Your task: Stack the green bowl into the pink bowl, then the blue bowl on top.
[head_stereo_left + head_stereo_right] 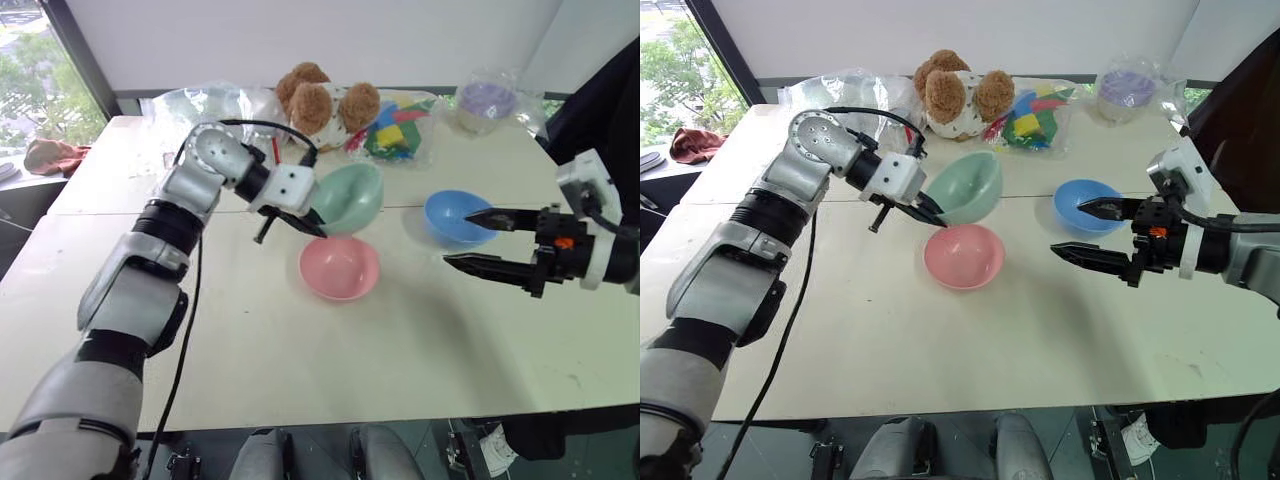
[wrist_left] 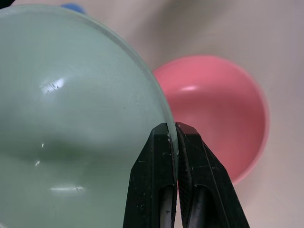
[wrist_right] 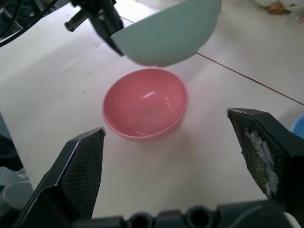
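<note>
The pale green bowl point(image 1: 350, 195) hangs tilted in the air, just above and behind the pink bowl point(image 1: 340, 268). My left gripper point(image 1: 315, 228) is shut on the green bowl's rim; in the left wrist view its fingertips point(image 2: 164, 137) pinch the rim edge, with the pink bowl point(image 2: 213, 109) below. The pink bowl stands upright and empty on the white table point(image 1: 400, 350). To its right the blue bowl point(image 1: 455, 215) rests on the table. My right gripper point(image 1: 458, 238) hovers open beside the blue bowl, pointing toward the pink bowl point(image 3: 145, 104).
Along the table's far edge sit a brown plush toy point(image 1: 325, 100), a clear bag of coloured blocks point(image 1: 400, 125), a purple item in a clear bag point(image 1: 487, 100) and crumpled clear plastic point(image 1: 215, 100). A red cloth point(image 1: 50, 155) lies on the sill at left.
</note>
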Motion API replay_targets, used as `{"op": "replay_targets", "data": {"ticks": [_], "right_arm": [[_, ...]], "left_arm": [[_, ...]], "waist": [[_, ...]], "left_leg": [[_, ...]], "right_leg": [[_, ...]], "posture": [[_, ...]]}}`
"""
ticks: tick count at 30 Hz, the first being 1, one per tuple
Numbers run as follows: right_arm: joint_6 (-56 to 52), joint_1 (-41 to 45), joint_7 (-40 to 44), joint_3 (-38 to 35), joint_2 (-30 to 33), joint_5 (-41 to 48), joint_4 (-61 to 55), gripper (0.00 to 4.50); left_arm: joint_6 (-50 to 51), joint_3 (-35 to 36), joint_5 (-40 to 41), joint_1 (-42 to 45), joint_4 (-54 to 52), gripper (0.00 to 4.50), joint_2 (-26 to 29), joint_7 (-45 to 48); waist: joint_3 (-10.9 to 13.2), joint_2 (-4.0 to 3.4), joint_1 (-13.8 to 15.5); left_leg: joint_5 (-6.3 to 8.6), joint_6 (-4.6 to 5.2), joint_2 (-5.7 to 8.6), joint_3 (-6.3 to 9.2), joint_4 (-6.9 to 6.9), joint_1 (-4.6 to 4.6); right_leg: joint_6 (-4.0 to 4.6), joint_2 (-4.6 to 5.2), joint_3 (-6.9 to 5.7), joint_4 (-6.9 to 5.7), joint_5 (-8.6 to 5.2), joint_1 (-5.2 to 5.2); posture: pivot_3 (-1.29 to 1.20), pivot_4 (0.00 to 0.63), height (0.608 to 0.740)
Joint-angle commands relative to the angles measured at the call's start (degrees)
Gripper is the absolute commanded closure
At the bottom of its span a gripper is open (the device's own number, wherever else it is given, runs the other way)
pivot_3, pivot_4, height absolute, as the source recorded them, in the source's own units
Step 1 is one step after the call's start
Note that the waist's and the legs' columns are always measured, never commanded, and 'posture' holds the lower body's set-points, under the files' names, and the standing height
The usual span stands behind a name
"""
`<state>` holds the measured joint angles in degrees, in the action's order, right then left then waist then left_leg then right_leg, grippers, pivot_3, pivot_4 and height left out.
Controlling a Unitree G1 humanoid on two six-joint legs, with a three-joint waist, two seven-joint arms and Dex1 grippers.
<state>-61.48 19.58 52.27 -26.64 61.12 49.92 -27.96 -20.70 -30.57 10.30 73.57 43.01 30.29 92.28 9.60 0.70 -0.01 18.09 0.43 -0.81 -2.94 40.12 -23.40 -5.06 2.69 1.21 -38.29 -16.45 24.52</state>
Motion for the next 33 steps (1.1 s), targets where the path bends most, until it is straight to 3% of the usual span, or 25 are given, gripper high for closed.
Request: {"op": "replay_targets", "data": {"ticks": [1, 5, 13, 14, 16, 22, 23, 27, 33], "right_arm": [[-0.4, -1.6, -0.9, -4.7, 1.6, 1.4, -2.4, 0.00], [0.6, -5.1, -1.7, -5.8, 2.0, 0.6, -3.3, 0.00], [0.9, -6.4, -3.1, -6.5, 2.4, 1.3, -4.0, 0.00], [1.0, -6.4, -3.2, -6.4, 2.5, 1.3, -3.9, 0.00], [1.1, -6.4, -3.3, -6.2, 2.7, 1.3, -3.8, 0.00], [2.6, -5.5, -4.1, -3.5, 3.2, -0.6, -2.9, 0.00], [3.2, -5.1, -4.9, -2.4, 3.3, -1.8, -2.5, 0.00], [5.4, -3.0, -7.9, 3.0, 2.9, -6.4, 0.0, 0.00], [7.7, 7.0, -13.8, 20.1, -0.3, -18.2, 9.8, 0.00]], "left_arm": [[0.2, -7.0, 7.0, 0.8, -5.4, 4.48, 4.3, 0.2], [-2.1, -12.1, 8.9, 0.9, -5.8, 4.48, 5.7, 0.2], [-3.3, -15.3, 9.0, -1.2, -6.3, 4.48, 3.5, 0.2], [-2.9, -15.6, 8.8, -1.3, -6.2, 3.88, 3.4, 0.2], [-2.6, -16.3, 8.8, -1.3, -6.6, 3.24, 3.8, 0.2], [-1.3, -14.3, 9.8, -1.8, -7.8, 0.30, 5.7, 0.2], [-0.2, -13.0, 10.5, -1.8, -8.1, 0.10, 5.9, 0.2], [6.4, -4.7, 12.3, -1.6, -8.1, 0.10, 6.3, 0.2], [24.9, 10.7, 15.5, -7.0, -14.3, 0.10, 12.2, -6.2]], "waist": [[0.0, 0.00, -0.2], [0.0, 0.00, -0.4], [0.0, 0.01, -0.5], [0.0, 0.01, -0.5], [0.0, 0.01, -0.6], [0.0, 0.01, -0.6], [0.0, 0.01, -0.6], [0.0, 0.01, -0.6], [0.0, -0.02, -1.4]], "left_leg": [[0.00, 0.00, -0.01, 0.01, 0.00, 0.00], [0.00, 0.00, 0.00, 0.03, 0.02, 0.00], [0.00, 0.00, 0.04, 0.06, 0.04, -0.02], [0.00, 0.00, 0.03, 0.06, 0.04, -0.02], [0.00, 0.00, 0.03, 0.06, 0.04, -0.02], [0.00, 0.00, 0.03, 0.06, 0.04, -0.01], [0.00, 0.00, 0.03, 0.06, 0.04, -0.02], [0.00, 0.00, 0.03, 0.05, 0.05, -0.01], [0.00, 0.00, -0.01, 0.04, 0.01, 0.01]], "right_leg": [[0.00, 0.00, 0.01, -0.01, 0.00, 0.00], [0.00, 0.01, 0.00, 0.01, 0.00, -0.04], [-0.01, -0.03, -0.01, 0.07, 0.00, -0.06], [-0.01, -0.04, -0.02, 0.07, 0.00, -0.06], [-0.01, -0.04, -0.01, 0.08, 0.00, -0.06], [-0.01, -0.04, -0.01, 0.07, 0.00, -0.06], [-0.01, -0.04, -0.01, 0.07, 0.00, -0.06], [-0.01, -0.04, -0.02, 0.07, 0.00, -0.07], [-0.01, -0.09, -0.02, 0.05, -0.01, -0.02]], "posture": [[0.00, 0.150, 0.740], [0.00, 0.150, 0.740], [0.00, 0.150, 0.740], [0.00, 0.150, 0.740], [0.00, 0.150, 0.740], [0.00, 0.150, 0.740], [0.00, 0.150, 0.740], [0.00, 0.150, 0.740], [0.00, 0.150, 0.740]]}}
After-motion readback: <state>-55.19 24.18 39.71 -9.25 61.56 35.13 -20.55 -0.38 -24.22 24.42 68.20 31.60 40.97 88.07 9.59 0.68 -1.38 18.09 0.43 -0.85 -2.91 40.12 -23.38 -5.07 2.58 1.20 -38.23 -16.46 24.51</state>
